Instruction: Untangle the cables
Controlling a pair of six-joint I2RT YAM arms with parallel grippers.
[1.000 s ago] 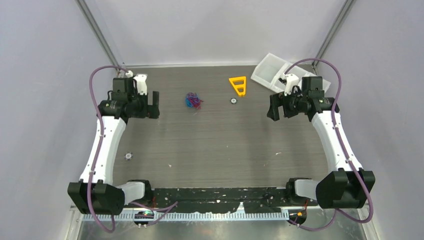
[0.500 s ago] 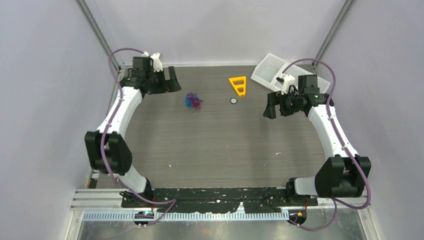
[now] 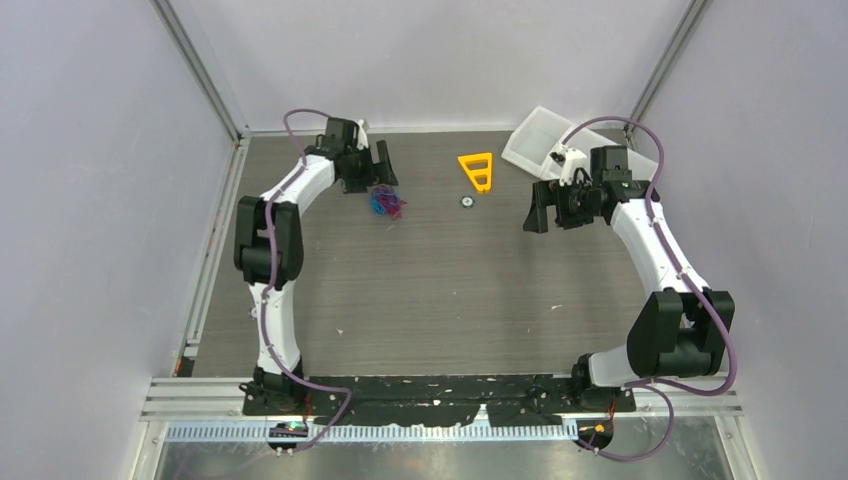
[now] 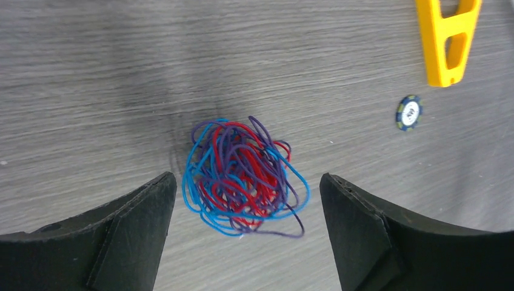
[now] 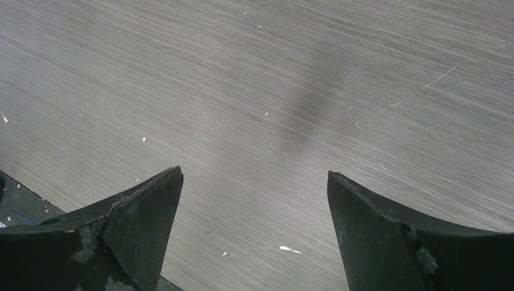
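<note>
The cables [image 3: 385, 202] are a small tangled clump of thin red, blue and dark purple wires on the grey table, at the back left of centre. In the left wrist view the cables [image 4: 242, 176] lie just ahead of the two black fingers and between their lines. My left gripper [image 3: 380, 172] is open, just behind the clump, and I cannot tell whether it touches it. My right gripper [image 3: 540, 212] is open and empty over bare table at the right, far from the cables.
A yellow plastic triangle [image 3: 477, 170] lies right of the clump, with a small round token [image 3: 466, 201] beside it. A white tray [image 3: 545, 140] sits at the back right corner. Another small token [image 3: 257, 312] lies near the left edge.
My left arm has swung from the left side of the table to the back and right, bringing its gripper up to the cables. My right gripper has shifted slightly left.
</note>
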